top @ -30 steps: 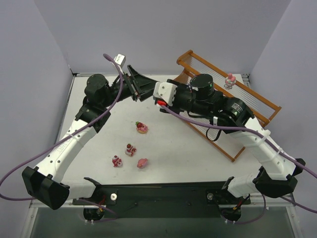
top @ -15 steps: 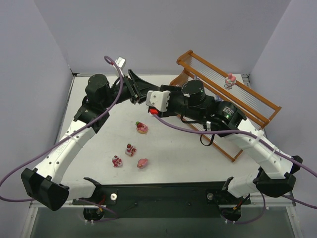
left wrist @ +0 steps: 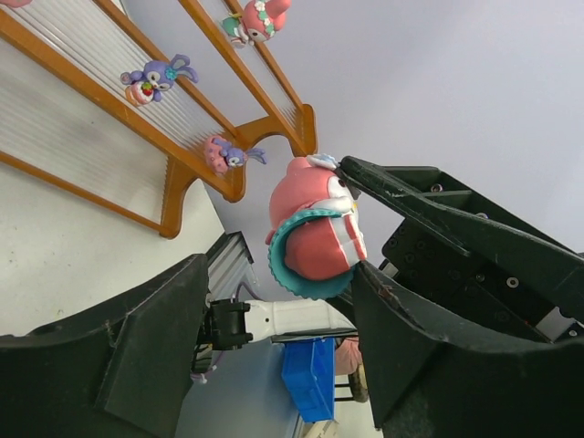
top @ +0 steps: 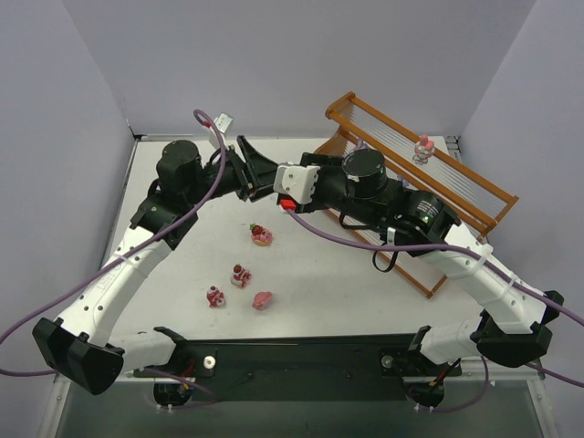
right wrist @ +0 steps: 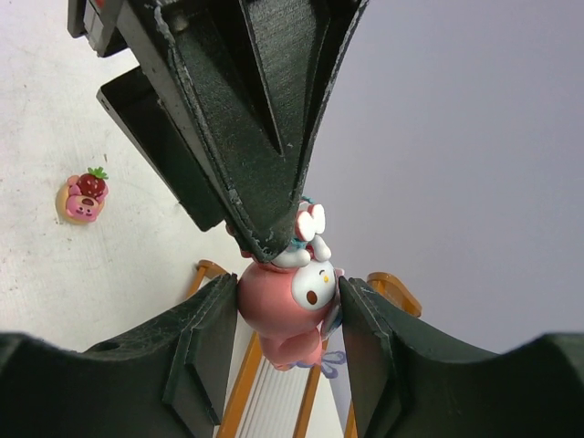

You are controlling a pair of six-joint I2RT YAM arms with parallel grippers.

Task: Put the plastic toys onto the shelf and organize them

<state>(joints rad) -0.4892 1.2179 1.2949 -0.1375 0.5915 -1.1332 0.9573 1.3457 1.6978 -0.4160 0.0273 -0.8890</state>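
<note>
Figurine [right wrist: 297, 297], pink and bunny-eared with a teal frill, hangs in the air near the shelf [left wrist: 196, 173], where we see the right gripper [right wrist: 287, 306] clamped on it and the left gripper [left wrist: 278, 274] with jaws spread, one finger [left wrist: 388, 306] touching it.

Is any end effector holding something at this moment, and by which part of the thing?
The right end effector holds a pink toy in the air, pinched by its two sides. The left end effector is open beside it.
</note>
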